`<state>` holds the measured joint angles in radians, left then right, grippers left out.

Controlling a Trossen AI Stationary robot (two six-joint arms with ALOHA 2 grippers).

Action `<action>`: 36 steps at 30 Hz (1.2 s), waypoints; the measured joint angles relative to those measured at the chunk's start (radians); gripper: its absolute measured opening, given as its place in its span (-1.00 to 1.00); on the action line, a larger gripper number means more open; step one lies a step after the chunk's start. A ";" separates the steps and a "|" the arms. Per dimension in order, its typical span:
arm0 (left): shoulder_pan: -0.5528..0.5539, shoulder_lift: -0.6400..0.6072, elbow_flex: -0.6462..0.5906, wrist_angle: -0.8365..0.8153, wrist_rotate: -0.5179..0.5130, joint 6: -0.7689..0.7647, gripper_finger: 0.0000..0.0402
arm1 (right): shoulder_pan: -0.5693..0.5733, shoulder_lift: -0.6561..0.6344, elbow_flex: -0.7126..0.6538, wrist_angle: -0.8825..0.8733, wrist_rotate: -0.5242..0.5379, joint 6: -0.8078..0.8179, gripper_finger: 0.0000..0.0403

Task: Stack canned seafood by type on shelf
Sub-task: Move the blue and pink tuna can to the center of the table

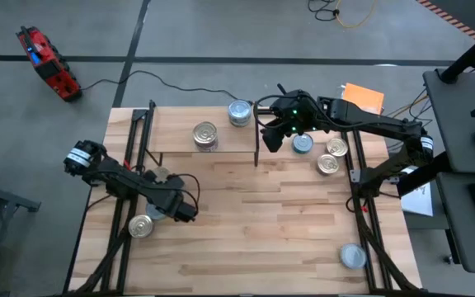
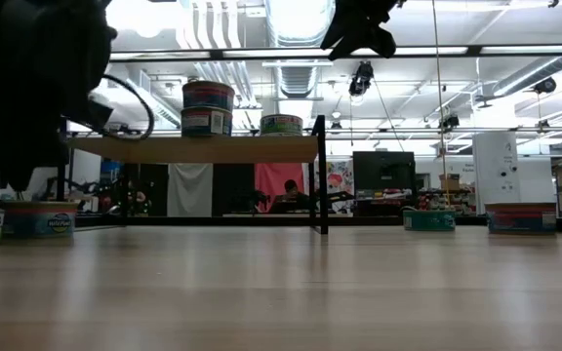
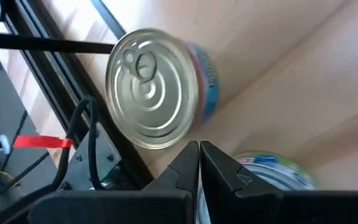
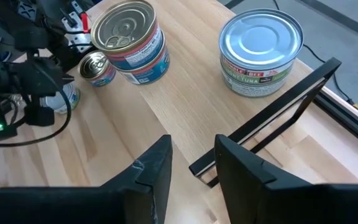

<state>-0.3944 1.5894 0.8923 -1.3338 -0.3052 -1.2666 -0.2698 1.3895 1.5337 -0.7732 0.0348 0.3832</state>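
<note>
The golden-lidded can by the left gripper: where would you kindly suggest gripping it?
Probably from straight above, fingers across the round side wall of the golden-lidded can. It stands upright with its flat lid up. The left gripper, shut, sits beside it and would need to open first.

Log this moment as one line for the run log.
left hand: shut, empty, low by golden tin | right hand: open, empty, above shelf end | shelf: three tins

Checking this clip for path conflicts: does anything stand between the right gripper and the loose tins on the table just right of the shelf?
Nothing visible does. The right gripper, open and empty, hovers above the shelf's dark end panel. The blue-lidded tin and two golden-lidded tins sit on bare table just to its right.
</note>
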 joint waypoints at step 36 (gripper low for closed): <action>0.042 -0.001 -0.058 0.158 -0.068 -0.015 -1.00 | 0.011 0.000 -0.001 -0.001 0.000 0.010 -0.54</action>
<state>-0.3527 1.5883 0.8345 -1.1755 -0.3737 -1.2818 -0.2592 1.3899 1.5330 -0.7742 0.0345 0.3935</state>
